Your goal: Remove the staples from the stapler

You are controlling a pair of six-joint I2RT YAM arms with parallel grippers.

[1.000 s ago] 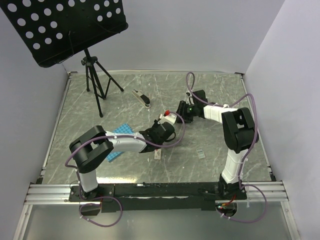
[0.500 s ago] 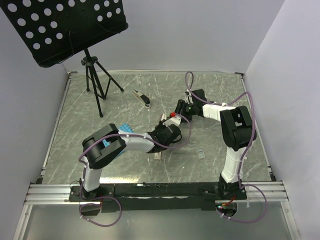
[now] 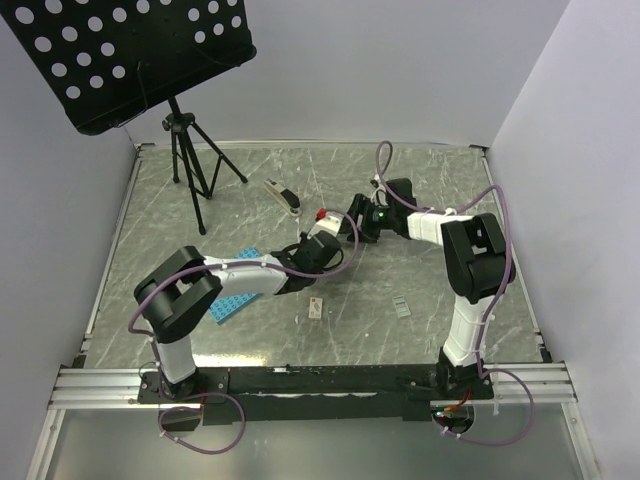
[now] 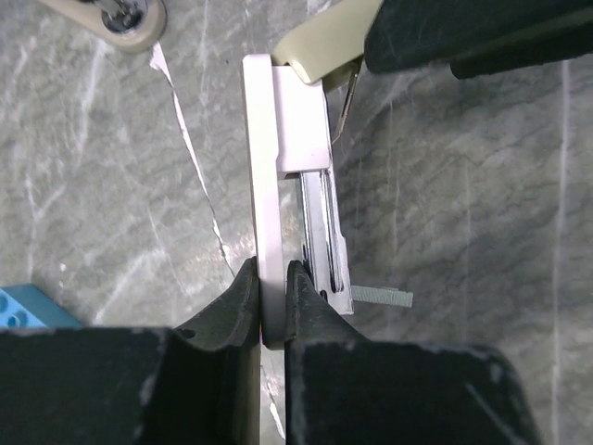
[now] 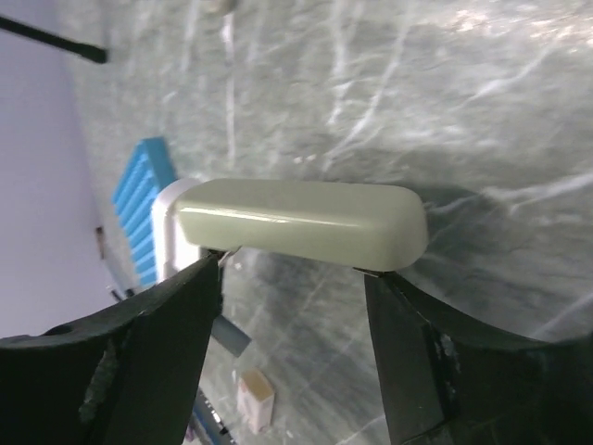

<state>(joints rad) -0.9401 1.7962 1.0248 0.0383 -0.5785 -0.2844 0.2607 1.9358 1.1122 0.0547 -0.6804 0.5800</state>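
A white stapler [image 3: 333,228] is held open above the table in my left gripper. My left gripper [image 3: 322,240] [image 4: 271,287] is shut on its white base [image 4: 262,167]. My right gripper [image 3: 355,222] [image 5: 292,267] is open around its cream top [image 5: 296,222] [image 4: 324,42], swung away from the base. The bare metal magazine [image 4: 320,232] shows beside the base. A grey staple strip [image 4: 382,297] shows by its near end. A second slim stapler [image 3: 283,197], black with a whitish top, lies on the table at the back.
A blue studded plate [image 3: 232,290] [image 5: 139,204] lies under my left forearm. A small white tag [image 3: 316,307] [image 5: 255,399] and a small grey strip [image 3: 402,307] lie in front. A music stand on a tripod [image 3: 190,160] is at the back left.
The white stapler has stayed in about the same place. My left arm has moved slightly left, and the white tag on the table is now fully in view.
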